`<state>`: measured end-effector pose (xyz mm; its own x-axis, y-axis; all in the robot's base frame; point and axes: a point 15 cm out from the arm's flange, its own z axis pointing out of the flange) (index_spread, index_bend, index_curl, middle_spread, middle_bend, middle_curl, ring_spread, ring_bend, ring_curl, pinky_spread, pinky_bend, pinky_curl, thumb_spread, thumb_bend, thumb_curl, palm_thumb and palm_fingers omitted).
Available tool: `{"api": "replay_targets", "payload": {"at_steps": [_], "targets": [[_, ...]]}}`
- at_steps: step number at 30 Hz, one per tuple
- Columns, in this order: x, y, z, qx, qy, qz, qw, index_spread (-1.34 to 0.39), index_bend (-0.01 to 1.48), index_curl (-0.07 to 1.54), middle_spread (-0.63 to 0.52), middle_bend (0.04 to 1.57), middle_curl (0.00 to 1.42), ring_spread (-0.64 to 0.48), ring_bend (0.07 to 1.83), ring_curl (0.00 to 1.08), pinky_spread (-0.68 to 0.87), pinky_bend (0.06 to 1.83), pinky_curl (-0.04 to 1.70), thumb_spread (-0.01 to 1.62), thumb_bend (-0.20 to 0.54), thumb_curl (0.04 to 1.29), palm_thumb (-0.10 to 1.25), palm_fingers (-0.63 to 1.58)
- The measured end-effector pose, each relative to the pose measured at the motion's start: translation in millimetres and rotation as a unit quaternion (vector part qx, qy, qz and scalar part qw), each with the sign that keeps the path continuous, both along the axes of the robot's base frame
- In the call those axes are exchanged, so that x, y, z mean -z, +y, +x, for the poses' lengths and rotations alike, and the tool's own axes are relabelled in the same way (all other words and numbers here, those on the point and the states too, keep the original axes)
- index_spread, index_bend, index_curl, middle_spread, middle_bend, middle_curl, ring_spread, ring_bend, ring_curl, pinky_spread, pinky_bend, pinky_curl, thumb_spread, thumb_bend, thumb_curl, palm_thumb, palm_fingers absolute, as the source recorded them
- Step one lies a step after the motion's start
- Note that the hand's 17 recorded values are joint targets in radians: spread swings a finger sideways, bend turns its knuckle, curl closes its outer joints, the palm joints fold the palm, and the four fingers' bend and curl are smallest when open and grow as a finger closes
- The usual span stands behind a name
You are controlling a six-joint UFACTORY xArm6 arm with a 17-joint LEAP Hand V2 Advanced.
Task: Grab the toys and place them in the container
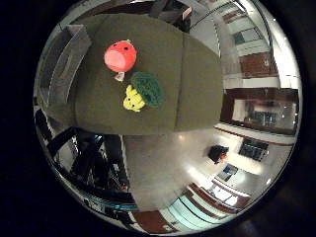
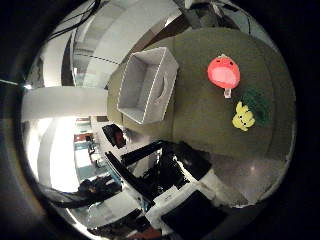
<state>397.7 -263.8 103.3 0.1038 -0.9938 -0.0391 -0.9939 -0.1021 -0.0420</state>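
Note:
Three toys lie close together on a dark olive table. In the right little finger side palm view they are a red-pink round plush, a green knobbly toy and a small yellow toy touching the green one. A grey open rectangular container stands on the same table away from the toys, and I see nothing inside it. My right hand is well above the table, away from the toys and the container, which all look small.
The table's edges show on all sides but the right in the right thumb side palm view. Beyond them are dark frames and equipment below the table edge, and room walls and windows.

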Motion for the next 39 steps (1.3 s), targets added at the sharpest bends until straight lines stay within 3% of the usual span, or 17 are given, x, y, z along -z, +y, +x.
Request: {"api": "replay_targets", "payload": {"at_steps": [15, 22, 39], "targets": [[0.3, 22.2, 14.2, -0.022, -0.002, 0.000, 1.000, -0.31, 0.18, 0.32, 0.11, 0.18, 0.29, 0.22, 0.20, 0.27, 0.36, 0.44, 0.18, 1.11, -0.022, 0.33, 0.65, 0.02], [11.7, 47.1, 50.3, -0.042, -0.010, -0.001, 0.999, -0.30, 0.17, 0.31, 0.11, 0.19, 0.29, 0.21, 0.21, 0.27, 0.36, 0.44, 0.18, 1.12, -0.026, 0.32, 0.60, 0.02], [126.3, 14.7, 140.1, -0.013, -0.007, -0.001, 1.000, -0.29, 0.17, 0.30, 0.11, 0.19, 0.30, 0.21, 0.23, 0.28, 0.35, 0.44, 0.19, 1.11, -0.021, 0.30, 0.55, 0.01]]}}
